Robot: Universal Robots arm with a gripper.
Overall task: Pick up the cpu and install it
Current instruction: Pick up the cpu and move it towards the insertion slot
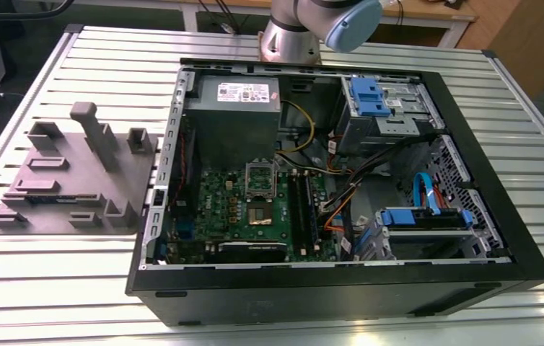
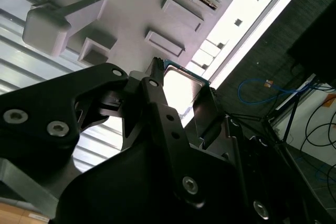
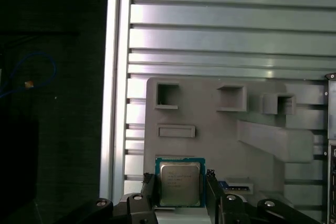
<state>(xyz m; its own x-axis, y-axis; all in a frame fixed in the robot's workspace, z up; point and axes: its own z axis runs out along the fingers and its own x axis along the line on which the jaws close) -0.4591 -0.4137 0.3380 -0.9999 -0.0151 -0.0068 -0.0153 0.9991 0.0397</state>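
Above grey tray [image 3: 210, 145] — cpu [image 3: 180, 182] snug in claw [image 3: 179, 188]

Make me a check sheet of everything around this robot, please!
Surface: silvery slatted metal table.
Job's things: small square silvery-grey cpu between the fingers; green circuit board inside open black computer case.
Clutter: grey moulded holder plate at the exterior view's left.
Grippers: black two-finger gripper shut on the cpu, over the holder plate.
Cables: yellow, orange and blue wires inside the case.
Surroundings: wooden furniture beyond the table.
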